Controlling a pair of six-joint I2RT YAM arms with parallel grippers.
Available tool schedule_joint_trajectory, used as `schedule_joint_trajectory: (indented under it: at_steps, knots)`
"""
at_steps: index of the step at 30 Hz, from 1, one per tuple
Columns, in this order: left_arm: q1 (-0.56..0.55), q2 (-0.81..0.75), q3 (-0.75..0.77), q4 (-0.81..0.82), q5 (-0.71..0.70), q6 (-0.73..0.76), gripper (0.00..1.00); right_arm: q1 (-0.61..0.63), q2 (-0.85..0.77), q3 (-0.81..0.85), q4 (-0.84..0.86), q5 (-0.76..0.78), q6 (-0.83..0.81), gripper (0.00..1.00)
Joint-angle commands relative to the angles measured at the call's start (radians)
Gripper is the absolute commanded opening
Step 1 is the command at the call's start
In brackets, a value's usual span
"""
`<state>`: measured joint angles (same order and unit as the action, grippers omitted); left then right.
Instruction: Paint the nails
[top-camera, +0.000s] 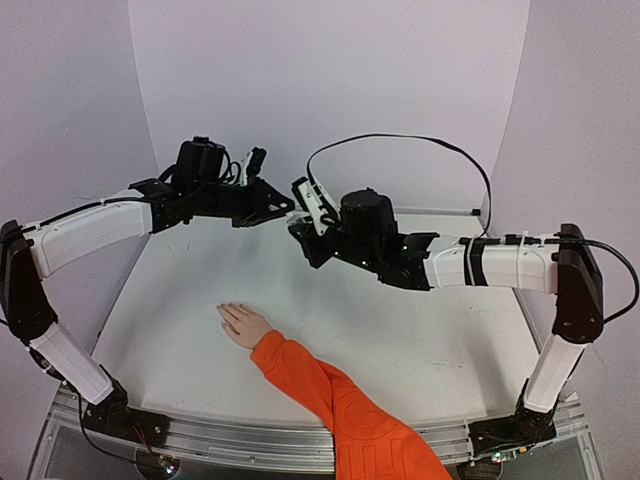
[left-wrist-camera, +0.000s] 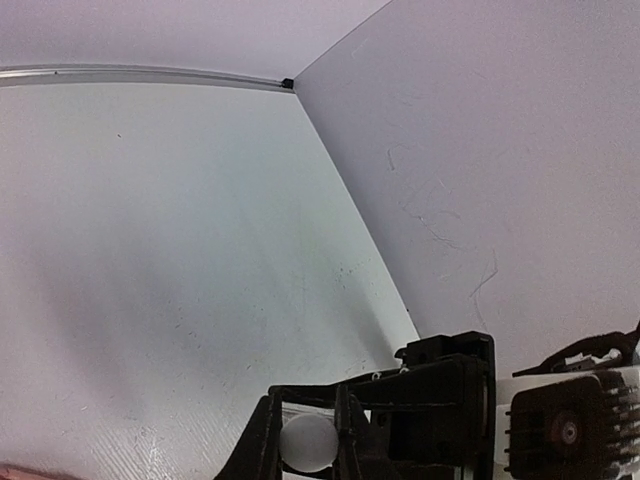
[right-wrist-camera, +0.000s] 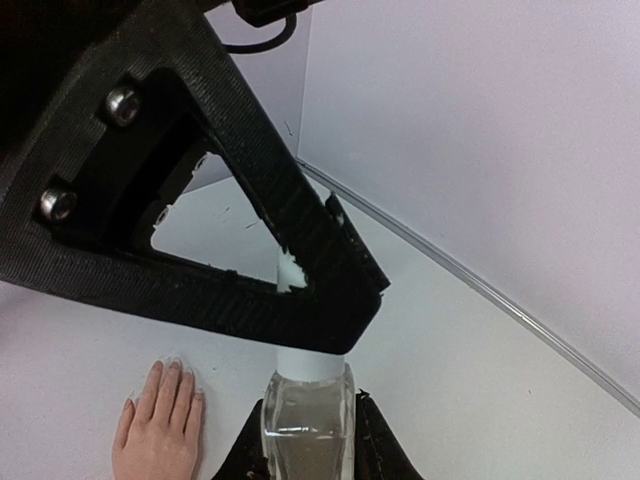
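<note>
- The white table carries only the model arm; both robot arms work in the air above its far half.
- The left arm and right arm reach inward and meet above the table's middle, tool tips almost touching.
- The orange sleeve lies across the near side of the table, ending in a pale hand laid flat with its fingers pointing away from the bases.
- The right gripper is pressed against the sides of a small clear bottle and holds it off the table, beyond the fingertips.
- The left gripper is pinched onto the bottle's white cap.
- The nails are barely discernible and show no colour.
- Judged step: opening the bottle, with painting not yet begun.
- Risk: the twist may turn the bottle within the right gripper's hold, so the cap never frees.
- Risk: an off-axis pull could tip the bottle and spill polish on the table or hand.
- Risk: the cap's narrow grip may slip, dropping the cap.
</note>
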<state>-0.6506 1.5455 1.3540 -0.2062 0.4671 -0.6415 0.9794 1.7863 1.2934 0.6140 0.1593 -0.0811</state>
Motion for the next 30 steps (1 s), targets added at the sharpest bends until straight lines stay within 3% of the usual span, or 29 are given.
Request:
schedule_joint_trajectory:
  at_steps: [1,5,7,9,11,17,18,20,23,26,30]
  knots:
    - [-0.014,-0.012,0.003,0.209,0.262,0.046,0.00,-0.036,-0.092,-0.003,0.118,-0.307,0.027,0.00]
    - [-0.021,-0.058,-0.064,0.496,0.567,0.106,0.00,-0.149,-0.144,-0.038,0.181,-0.919,0.156,0.00]
    - [-0.028,-0.080,-0.074,0.553,0.660,0.153,0.00,-0.167,-0.157,-0.042,0.248,-1.246,0.223,0.00]
    - [-0.034,-0.086,-0.061,0.562,0.720,0.194,0.00,-0.167,-0.170,-0.049,0.324,-1.386,0.301,0.00]
    - [-0.037,-0.074,-0.035,0.564,0.763,0.207,0.00,-0.167,-0.190,-0.070,0.369,-1.412,0.354,0.00]
    - [-0.028,-0.056,-0.039,0.565,0.661,0.147,0.01,-0.184,-0.258,-0.145,0.364,-1.286,0.353,0.00]
    - [-0.017,-0.058,-0.046,0.555,0.622,0.120,0.08,-0.185,-0.265,-0.156,0.351,-1.241,0.341,0.00]
    - [0.005,-0.067,-0.061,0.492,0.523,0.085,0.33,-0.185,-0.276,-0.163,0.260,-1.115,0.273,0.00]
    - [0.011,-0.115,-0.087,0.328,0.363,0.111,0.58,-0.185,-0.287,-0.175,0.154,-0.809,0.203,0.00]
    - [0.011,-0.164,-0.109,0.218,0.216,0.088,0.71,-0.182,-0.274,-0.171,0.099,-0.546,0.179,0.00]
    - [0.011,-0.182,-0.127,0.177,0.151,0.004,0.78,-0.134,-0.229,-0.138,0.063,-0.293,0.130,0.00]
